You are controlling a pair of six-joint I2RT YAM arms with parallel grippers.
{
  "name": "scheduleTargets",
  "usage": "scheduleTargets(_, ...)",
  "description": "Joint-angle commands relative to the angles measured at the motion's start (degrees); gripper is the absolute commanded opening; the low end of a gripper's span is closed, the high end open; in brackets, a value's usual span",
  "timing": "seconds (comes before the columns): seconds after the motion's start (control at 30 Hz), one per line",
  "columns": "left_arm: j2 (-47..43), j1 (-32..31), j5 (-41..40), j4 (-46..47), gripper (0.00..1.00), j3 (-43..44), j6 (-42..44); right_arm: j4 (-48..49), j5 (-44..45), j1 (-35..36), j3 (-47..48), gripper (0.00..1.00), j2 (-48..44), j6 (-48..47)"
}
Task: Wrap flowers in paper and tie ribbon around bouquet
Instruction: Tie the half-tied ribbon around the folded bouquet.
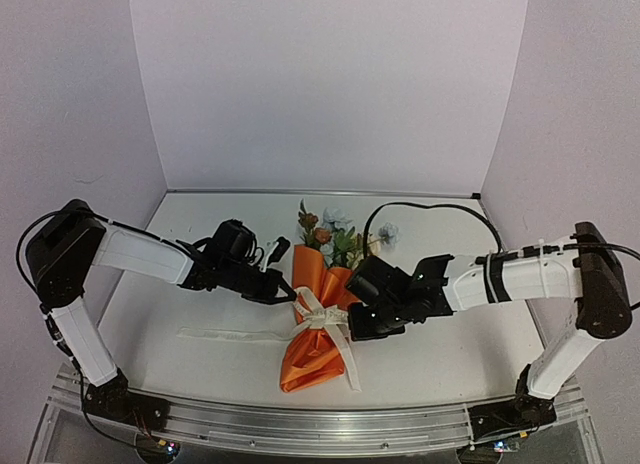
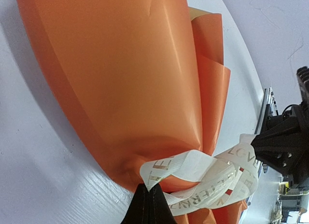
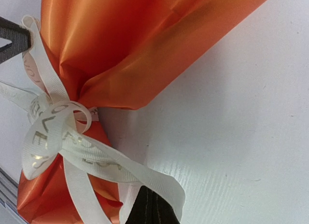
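The bouquet (image 1: 318,329) lies on the white counter (image 1: 450,354) in the lower middle of the top view, its orange paper (image 1: 312,362) pinched at the waist and the flowers (image 1: 330,239) pointing toward the upper part of the frame. The cream ribbon (image 1: 317,311), printed with gold lettering, is wound around that waist in a bow; one tail trails left across the counter, another runs down the right side of the paper cone. The left hand (image 1: 293,296), reaching in from the left of the frame, is clenched on a ribbon loop, seen at the bottom centre of its wrist view. The right hand (image 1: 352,322), reaching in from the right, is likewise clenched on a ribbon loop
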Motion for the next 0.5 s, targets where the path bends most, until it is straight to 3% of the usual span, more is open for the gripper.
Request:
scheduleTargets(0.0,-2.75,0.29,-0.84,0.35,0.0,-1.0,0.26,-5.73,5.44,0.92,0.09,0.0,-4.96,-1.97)
scheduleTargets(0.47,-4.83,0.29,-1.18,0.26,0.0,-2.86,-0.29,-10.94,5.08,3.39,-2.71,0.0,-6.59,-5.46)
